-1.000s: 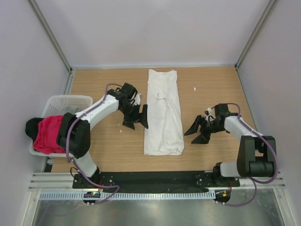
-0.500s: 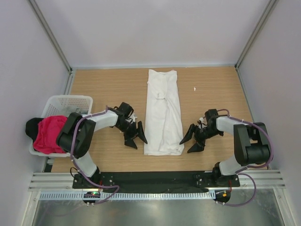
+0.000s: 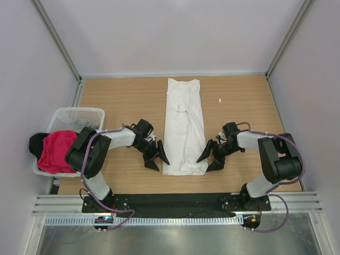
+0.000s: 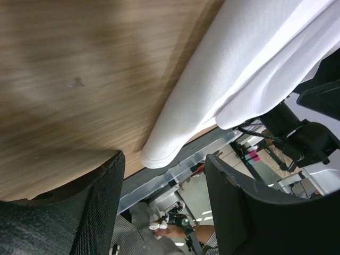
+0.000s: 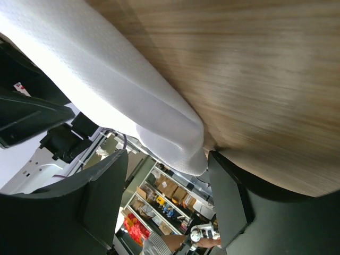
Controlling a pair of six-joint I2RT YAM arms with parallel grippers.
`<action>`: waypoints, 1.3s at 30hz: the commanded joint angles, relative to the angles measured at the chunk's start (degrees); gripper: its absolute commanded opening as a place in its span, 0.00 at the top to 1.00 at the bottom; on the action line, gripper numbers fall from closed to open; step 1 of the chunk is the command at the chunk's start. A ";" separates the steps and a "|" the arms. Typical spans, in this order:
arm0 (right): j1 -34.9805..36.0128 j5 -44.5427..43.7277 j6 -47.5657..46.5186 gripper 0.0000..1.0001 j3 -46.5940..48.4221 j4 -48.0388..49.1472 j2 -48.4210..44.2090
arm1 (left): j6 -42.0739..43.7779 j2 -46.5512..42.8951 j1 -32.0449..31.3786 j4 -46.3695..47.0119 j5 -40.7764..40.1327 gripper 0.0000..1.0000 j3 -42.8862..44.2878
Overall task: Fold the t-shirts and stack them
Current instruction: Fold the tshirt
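A white t-shirt (image 3: 184, 127), folded into a long narrow strip, lies flat down the middle of the wooden surface (image 3: 122, 101), its far hem near the 12 o'clock edge and its near hem well short of the 6 o'clock edge. The left end effector (image 3: 157, 162) sits low just beside the strip's 7 o'clock corner, jaws parted and holding nothing; its wrist view shows that rounded corner in the gap between the two fingers. The right end effector (image 3: 206, 162) mirrors it at the 5 o'clock corner, also parted about halfway, with the cloth's edge between its fingers but not pinched; whether a finger touches the cloth cannot be told. Bare wood stretches along both long edges of the strip, toward 10 and 2 o'clock, with a small white speck (image 3: 220, 100) at 1 o'clock. At 9 o'clock a white lattice basket (image 3: 79, 112) overhangs the surface's edge, with a pink-red t-shirt (image 3: 56, 151) and a black t-shirt (image 3: 36, 142) draped over its near end.
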State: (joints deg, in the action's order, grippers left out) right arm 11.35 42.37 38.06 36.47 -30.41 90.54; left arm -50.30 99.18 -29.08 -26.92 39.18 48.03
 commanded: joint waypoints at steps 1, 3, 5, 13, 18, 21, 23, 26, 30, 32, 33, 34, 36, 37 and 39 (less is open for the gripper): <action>1.04 -1.50 3.33 0.32 -1.31 5.18 -0.02 | -1.11 0.84 -2.81 2.13 -0.51 0.37 -0.92; 1.30 -1.50 4.30 0.34 -1.75 6.50 -0.10 | -1.55 1.37 -3.61 2.48 -0.51 0.37 -0.83; 1.65 -1.59 4.47 0.34 -1.66 7.29 -0.02 | -1.64 2.59 -4.49 2.83 -0.42 0.40 0.04; 4.29 -0.45 5.44 0.52 -3.15 9.49 -0.54 | -2.34 4.89 -6.16 4.41 0.81 0.61 1.63; 4.73 1.04 7.02 0.66 -5.09 11.86 -1.33 | -2.69 4.36 -7.92 5.38 1.69 0.71 1.71; 4.64 2.80 7.73 0.78 -5.27 13.98 -1.77 | -2.52 4.27 -8.62 6.00 2.22 0.74 2.24; 4.64 3.51 7.64 0.85 -4.74 14.68 -2.30 | -1.82 4.10 -8.71 6.09 2.57 0.78 3.12; 4.55 3.42 6.06 0.98 -2.81 13.45 -4.14 | -0.33 3.22 -8.71 4.86 2.22 1.00 4.61; 3.68 2.46 2.11 0.98 1.49 8.54 -7.30 | 4.23 1.11 -8.71 1.71 1.87 1.00 8.03; 2.45 2.37 0.36 0.99 4.13 5.99 -9.06 | 6.52 0.06 -8.45 -0.23 1.60 1.00 11.97; 1.92 2.37 -0.18 0.99 5.79 5.20 -9.50 | 8.54 -0.03 -8.27 -2.16 1.52 1.00 13.22; 1.31 2.45 -0.62 0.98 6.59 3.97 -9.68 | 9.60 0.05 -8.10 -3.22 1.25 1.00 14.80; -0.44 3.06 -1.41 0.99 8.96 3.43 -9.77 | 11.80 0.58 -7.22 -6.20 0.90 1.00 19.19; -0.98 3.07 -1.50 0.99 9.75 2.74 -9.60 | 13.55 0.75 -6.78 -7.09 0.55 1.00 20.51; -2.73 3.07 -1.76 0.99 11.86 2.47 -8.90 | 15.49 2.07 -5.56 -9.45 0.72 1.00 24.73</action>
State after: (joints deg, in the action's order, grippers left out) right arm 10.68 44.31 38.30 44.71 -25.02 82.24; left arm -40.69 102.04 -36.45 -31.14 39.90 67.92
